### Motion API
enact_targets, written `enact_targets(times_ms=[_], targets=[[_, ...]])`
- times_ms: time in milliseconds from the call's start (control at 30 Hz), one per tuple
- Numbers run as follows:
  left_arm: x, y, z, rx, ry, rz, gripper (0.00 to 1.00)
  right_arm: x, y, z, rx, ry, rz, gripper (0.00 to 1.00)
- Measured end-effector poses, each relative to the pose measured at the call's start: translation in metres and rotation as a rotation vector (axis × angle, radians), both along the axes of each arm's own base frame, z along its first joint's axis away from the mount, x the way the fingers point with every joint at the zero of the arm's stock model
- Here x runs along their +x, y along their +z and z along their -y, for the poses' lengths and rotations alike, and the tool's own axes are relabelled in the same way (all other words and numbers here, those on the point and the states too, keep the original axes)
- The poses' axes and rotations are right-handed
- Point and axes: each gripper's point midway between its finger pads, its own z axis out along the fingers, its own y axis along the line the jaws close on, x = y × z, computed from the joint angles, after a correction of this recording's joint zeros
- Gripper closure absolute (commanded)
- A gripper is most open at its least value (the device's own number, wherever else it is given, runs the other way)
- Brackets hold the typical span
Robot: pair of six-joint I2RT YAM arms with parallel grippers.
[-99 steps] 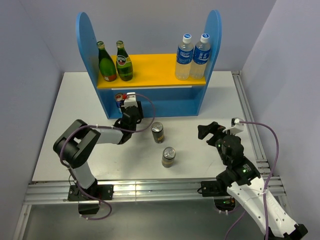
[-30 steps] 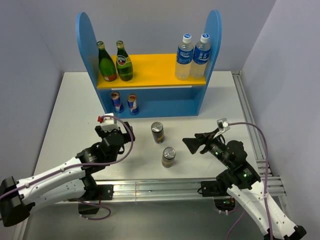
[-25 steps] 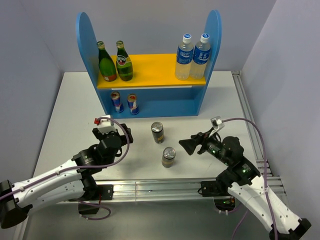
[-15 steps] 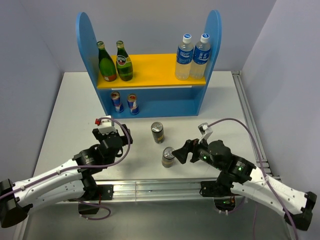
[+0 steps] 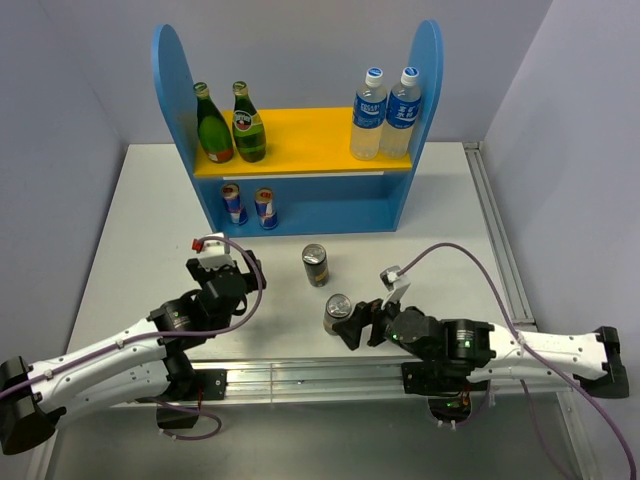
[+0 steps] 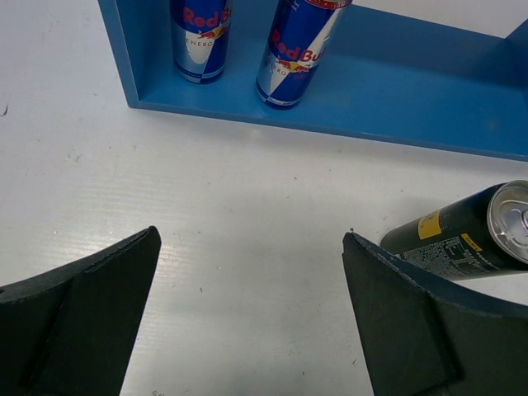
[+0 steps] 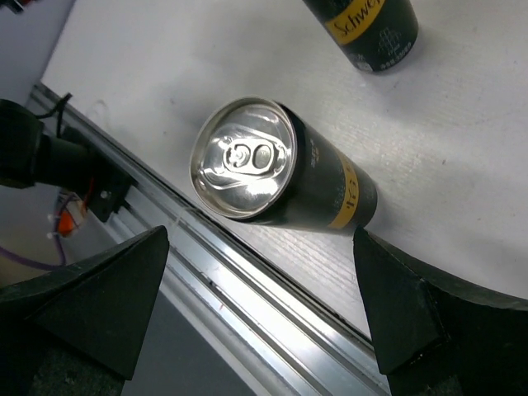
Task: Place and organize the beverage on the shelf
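The blue shelf [image 5: 170,75] stands at the back of the table. Two dark-green bottles [image 5: 213,126] [image 5: 248,124] are on its yellow board. Two blue-and-silver cans [image 5: 232,204] [image 5: 265,208] stand on its lower level, also seen in the left wrist view [image 6: 198,37] [image 6: 297,49]. Two dark cans stand upright on the table, the far one [image 5: 316,265] [image 6: 462,235] [image 7: 367,29] and the near one [image 5: 337,313] [image 7: 280,177]. My right gripper [image 5: 355,322] [image 7: 260,239] is open just right of the near can, not touching it. My left gripper [image 5: 248,268] [image 6: 250,235] is open over bare table, left of the far can.
Two clear water bottles with blue labels [image 5: 368,115] [image 5: 402,112] stand on the right end of the yellow board. An aluminium rail [image 5: 300,375] [image 7: 247,280] runs along the near table edge, right beside the near can. Grey walls close in left, right and behind.
The right arm has swung left and stretched low along the front edge, bringing its open gripper up to the near dark can. The left arm has drawn back from the shelf's lower level and opened its gripper wide.
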Motion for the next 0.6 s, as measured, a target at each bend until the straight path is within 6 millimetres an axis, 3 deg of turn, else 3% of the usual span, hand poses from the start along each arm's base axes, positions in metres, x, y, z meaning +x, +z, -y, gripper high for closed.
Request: enact_targets(times_ms=[333,600], targets=[[-0.001,-0.004,-0.001,-0.003,-0.002,0.006,0.01,0.004,-0.041,0.000,-0.065,-0.088,0.052,0.00],[0.000,-0.005,0.000,-0.002,-0.002,0.006,0.01,0.021,-0.029,-0.006,-0.013,-0.179,0.124,0.01]])
